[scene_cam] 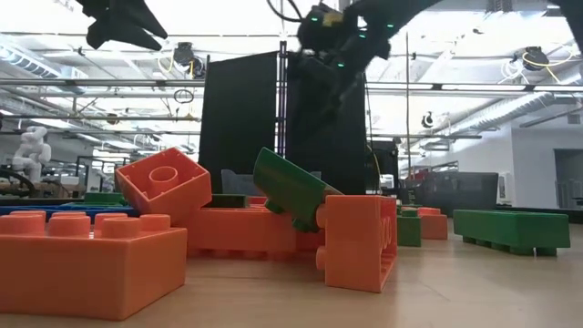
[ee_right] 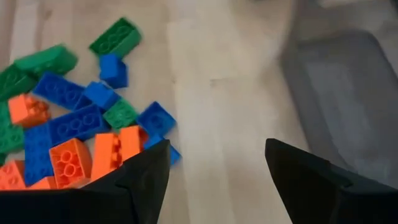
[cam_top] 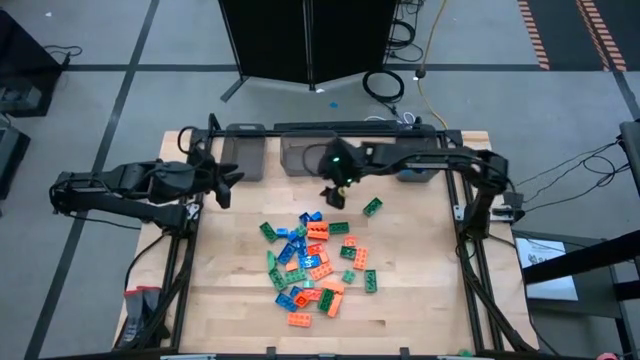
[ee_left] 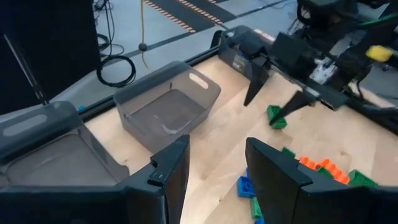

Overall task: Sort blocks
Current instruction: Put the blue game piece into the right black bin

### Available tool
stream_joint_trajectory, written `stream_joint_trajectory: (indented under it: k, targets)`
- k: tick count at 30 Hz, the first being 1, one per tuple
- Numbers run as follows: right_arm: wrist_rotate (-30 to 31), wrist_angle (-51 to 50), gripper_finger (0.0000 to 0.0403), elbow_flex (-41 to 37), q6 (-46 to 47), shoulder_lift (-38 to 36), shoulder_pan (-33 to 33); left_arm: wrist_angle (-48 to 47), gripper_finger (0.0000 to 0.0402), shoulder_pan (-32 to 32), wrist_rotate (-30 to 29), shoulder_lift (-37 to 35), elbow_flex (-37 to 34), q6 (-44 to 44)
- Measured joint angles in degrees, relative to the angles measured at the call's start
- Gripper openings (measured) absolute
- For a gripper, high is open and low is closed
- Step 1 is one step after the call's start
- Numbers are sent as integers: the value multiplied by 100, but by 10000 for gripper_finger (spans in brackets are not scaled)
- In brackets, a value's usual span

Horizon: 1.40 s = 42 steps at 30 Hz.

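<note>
Sorting looks barely begun. The blocks [cam_top: 315, 262], orange, green and blue all mixed, lie in one loose heap mid-counter [cam_top: 420, 300], w/ one green block [cam_top: 372, 206] apart from the heap, nearer the bins. Three grey bins sit in a row along the far edge: left bin [cam_top: 243, 155], middle bin [cam_top: 303, 153], and a third [cam_top: 413, 174] mostly hidden under the right arm. The left wrist view shows the left and middle bins bare inside; the third's contents can't be made out, so possibly a block or two is already in there.

Right end effector [cam_top: 331, 193] hangs above the counter betw. the middle bin and the heap's far edge, fingers spread apart, nothing held; in its wrist view the gap betw. the fingers shows bare wood, blocks to one side, a bin to the other. Left end effector [cam_top: 223, 186] hovers near the left bin, over the counter's left edge, likewise released and empty.

So approx. everything is left to do: dozens of blocks to pick up and drop by colour, presumably one colour per bin.
</note>
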Motion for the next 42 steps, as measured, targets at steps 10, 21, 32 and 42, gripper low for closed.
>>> stream_joint_trajectory:
  k: [10,21,32,42]
  targets:
    - [-10,-1101,257,1183,-2139,993,402,-357,160,0,15,-7,2,-1]
    - [61,-1192,257,1185,-2510,1550,685,-413,160,0,20,-7,2,2]
    - [360,-920,211,1187,-2375,1727,678,-449,160,0,15,-7,2,2]
    - [295,-953,141,1183,-2352,1734,675,-451,160,0,9,-7,2,-1]
